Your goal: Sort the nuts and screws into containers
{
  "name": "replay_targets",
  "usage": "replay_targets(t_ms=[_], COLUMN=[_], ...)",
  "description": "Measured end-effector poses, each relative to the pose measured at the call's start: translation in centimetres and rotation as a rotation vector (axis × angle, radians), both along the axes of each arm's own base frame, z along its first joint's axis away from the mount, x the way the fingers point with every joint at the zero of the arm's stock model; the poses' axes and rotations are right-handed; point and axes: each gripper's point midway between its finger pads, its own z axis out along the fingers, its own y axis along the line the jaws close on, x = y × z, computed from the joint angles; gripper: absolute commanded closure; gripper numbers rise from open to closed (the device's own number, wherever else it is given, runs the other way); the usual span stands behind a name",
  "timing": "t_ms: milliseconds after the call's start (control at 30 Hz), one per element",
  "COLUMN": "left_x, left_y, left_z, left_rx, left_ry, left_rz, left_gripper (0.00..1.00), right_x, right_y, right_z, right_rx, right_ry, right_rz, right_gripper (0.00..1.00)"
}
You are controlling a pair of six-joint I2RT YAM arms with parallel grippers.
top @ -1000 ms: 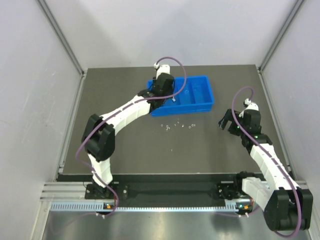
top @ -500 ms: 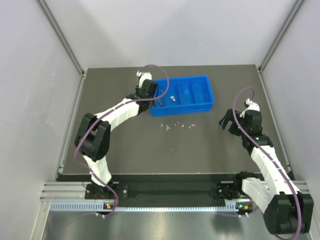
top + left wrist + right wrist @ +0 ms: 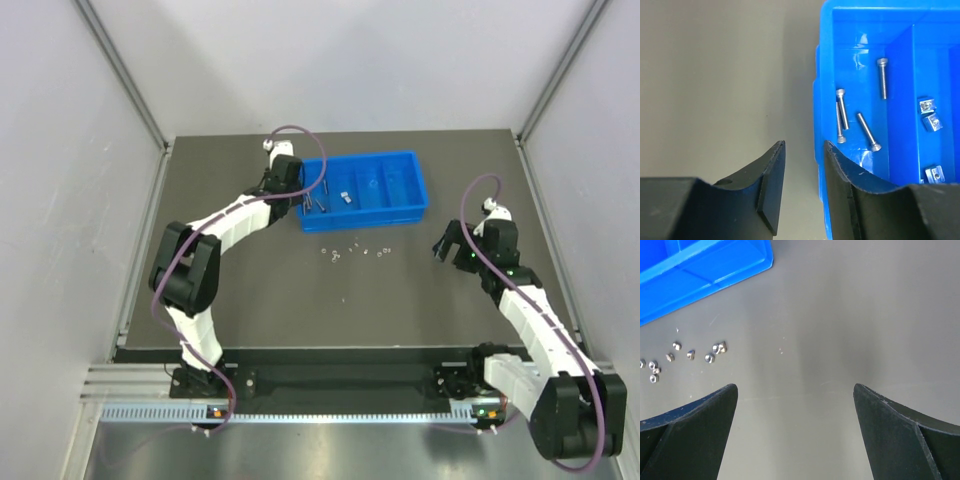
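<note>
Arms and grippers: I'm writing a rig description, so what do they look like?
The left arm and right arm have white links, black joints and a looping purple cable each. The left gripper and right gripper have black, wedge-shaped fingers.

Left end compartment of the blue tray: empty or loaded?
Loaded: the left wrist view shows several screws lying flat on the compartment floor.

No readable text, labels, numbers or signs anywhere
</note>
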Motion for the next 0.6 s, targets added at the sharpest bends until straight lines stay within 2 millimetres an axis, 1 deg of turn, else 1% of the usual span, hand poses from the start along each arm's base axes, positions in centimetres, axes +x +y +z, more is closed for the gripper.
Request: replay_targets(t_ms=[200,233,333,467,600], left_x=[0.1,0.1,-0.2,-0.3,-0.1], left_y=[-0.6,-0.8,-1.1,-1.3,-1.2], left_z=[0.0,-0.1,-0.5,-0.6,-1.5], left_rx=[-0.03,-0.035,-0.045,-0.045,-0.026], left_ry=[0.001,0.005,0.019,0.028,0.05], left_rz=[-0.035,-0.043,-0.067,-0.079,-0.07], left_gripper=[0.5,0.48,0.47,0.51,0.61], right_x=[0.1,0.1,0.2,0.2,0.2], right_y=[0.5,0.6,0.7,0.7,0.7], right_z=[-0.4,-0.4,-0.3,-0.3,-0.3], right_rx=[0.004,0.005,0.005,0.005,0.005], right_ry=[0.021,0.018,0.014,0.014,0.014], right_rz=[0.017,0.021,0.025,0.026,0.026], right_gripper=[0.0,0.0,0.0,0.0,0.0])
